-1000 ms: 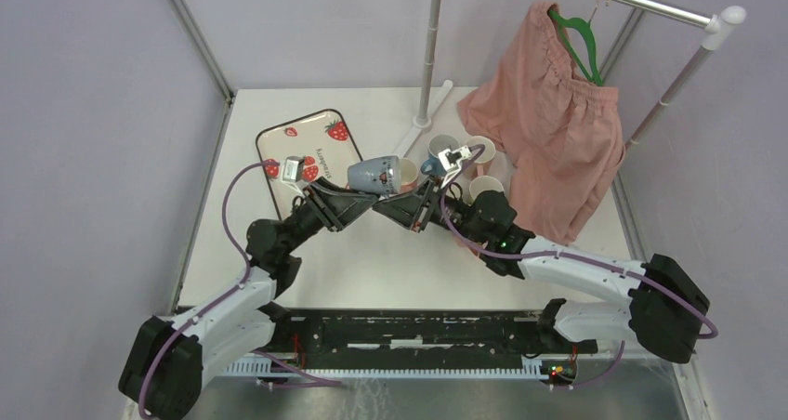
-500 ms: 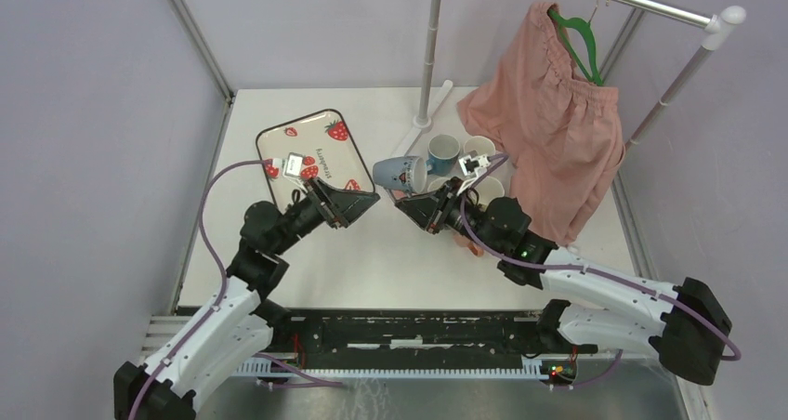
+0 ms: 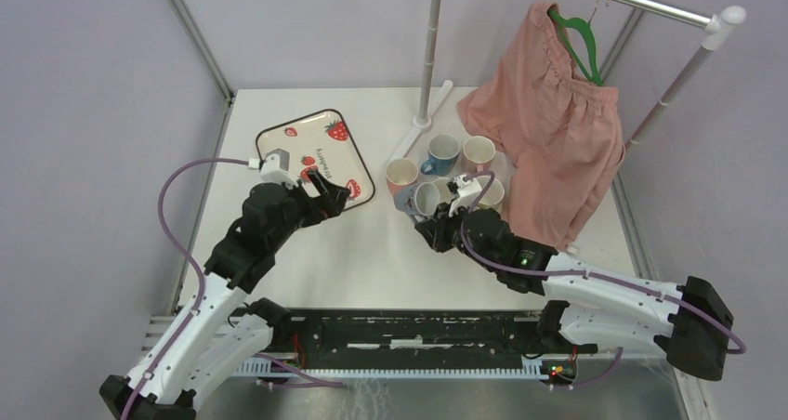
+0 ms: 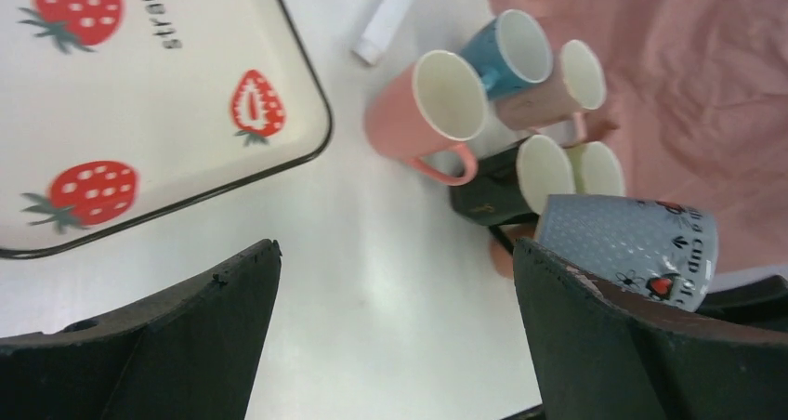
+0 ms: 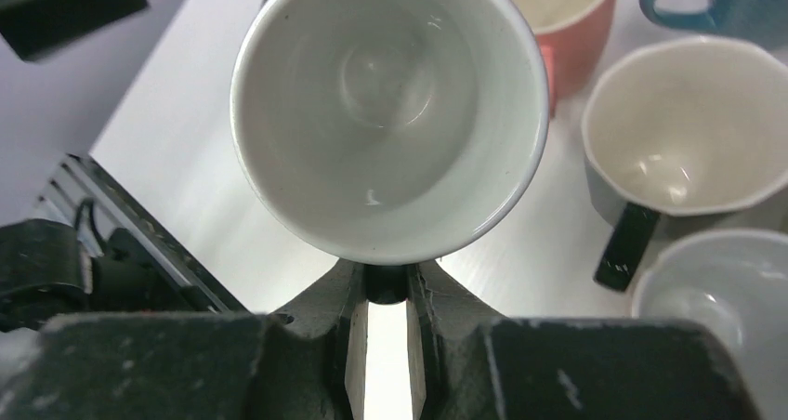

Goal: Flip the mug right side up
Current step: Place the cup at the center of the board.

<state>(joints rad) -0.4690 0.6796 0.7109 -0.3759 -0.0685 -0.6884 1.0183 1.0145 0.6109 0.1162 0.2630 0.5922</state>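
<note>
The mug (image 3: 425, 198) is grey-blue with small dots and a white inside. It is held well above the table beside the other mugs, tipped with its mouth facing my right gripper. My right gripper (image 3: 439, 225) is shut on its dark handle; in the right wrist view the mug (image 5: 388, 113) fills the frame above the gripper (image 5: 386, 285). Its base does not touch the table. My left gripper (image 3: 321, 186) stands open and empty near the tray's corner, well left of the mug. In the left wrist view the gripper (image 4: 395, 281) is wide open over bare table, with the mug (image 4: 632, 239) behind its right finger.
A strawberry tray (image 3: 279, 141) lies at the back left. A pink mug (image 3: 401, 172), a blue mug (image 3: 443, 150), a pale pink mug (image 3: 479, 150) and a cream mug (image 3: 490, 192) crowd close round the held one. Pink shorts (image 3: 548, 113) hang from a rack at the right.
My left gripper opened, let go of the mug and drew back left toward the tray. The right arm turned the mug a little and lowered it toward the other mugs.
</note>
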